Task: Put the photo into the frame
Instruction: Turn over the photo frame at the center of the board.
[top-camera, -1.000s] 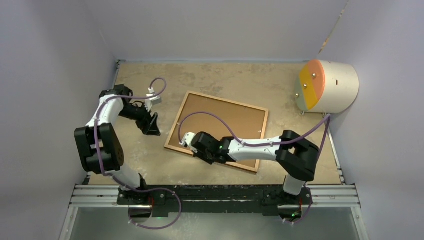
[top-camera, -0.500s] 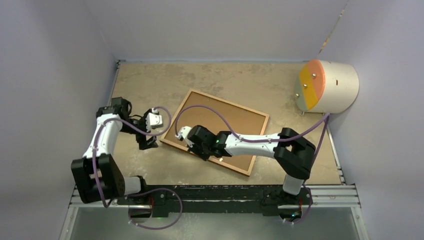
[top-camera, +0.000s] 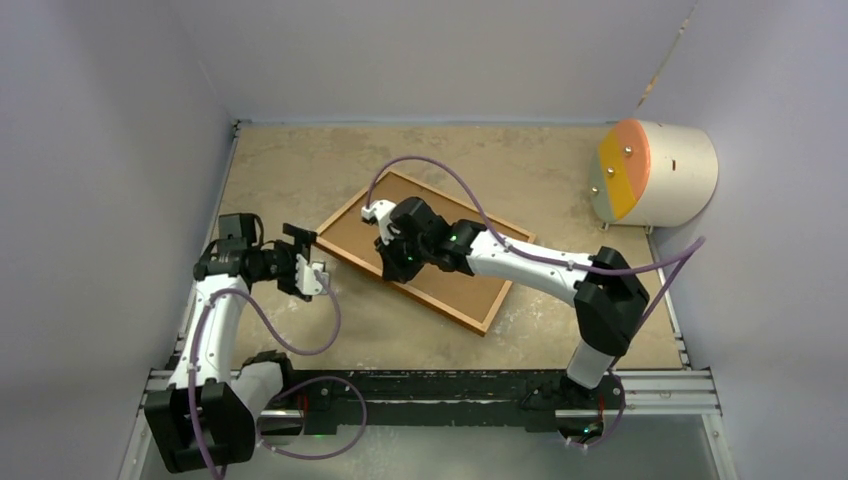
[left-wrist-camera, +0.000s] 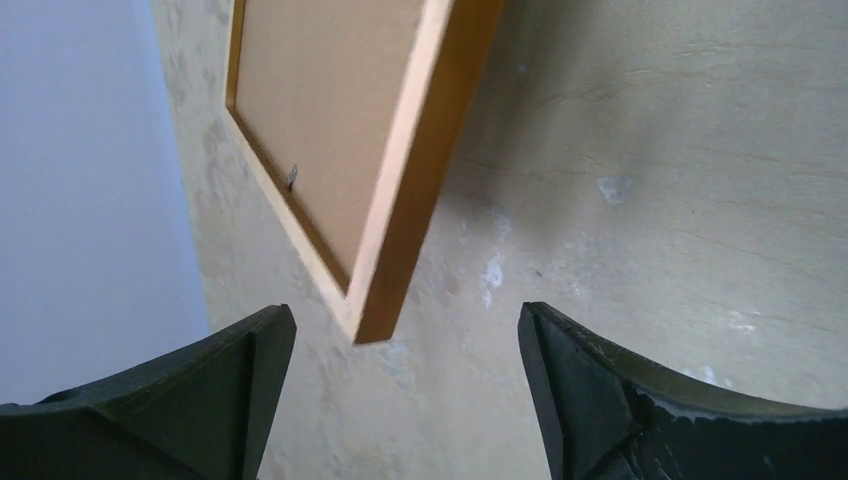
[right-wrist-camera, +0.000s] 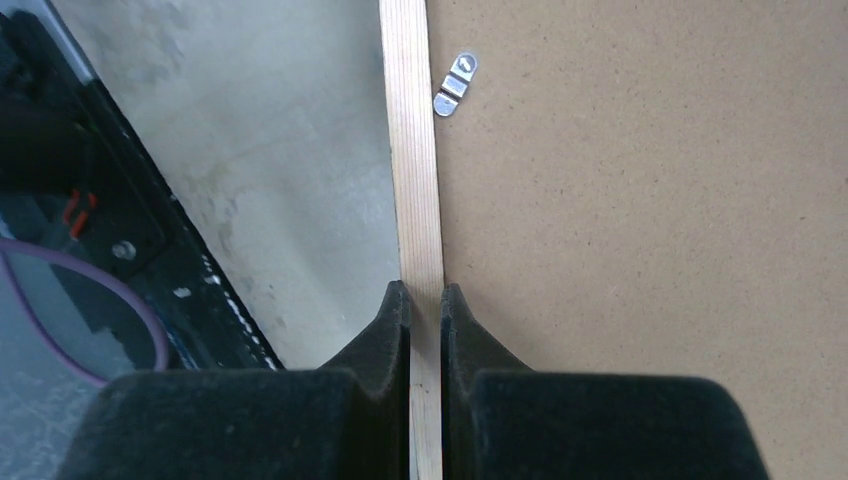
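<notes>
The orange-brown wooden frame (top-camera: 470, 318) lies back-up in mid-table, tilted, with its near long side raised off the table. The brown backing board (top-camera: 455, 262) sits inside it. My right gripper (top-camera: 393, 262) is shut on the frame's near rail (right-wrist-camera: 410, 150), one finger on each side, beside a small metal clip (right-wrist-camera: 455, 85). My left gripper (top-camera: 303, 260) is open and empty just left of the frame's raised corner (left-wrist-camera: 415, 200), which hangs above the table between and ahead of its fingers. The photo is not in view.
A cream cylinder with an orange and green end (top-camera: 655, 172) stands at the back right. Grey walls close the left, back and right sides. The black mounting rail (top-camera: 430, 385) runs along the near edge. Purple cables loop over both arms.
My right gripper has lifted the frame's near long side and carried it back and slightly to the left. My left arm has swung nearer, and its gripper now faces the raised corner.
</notes>
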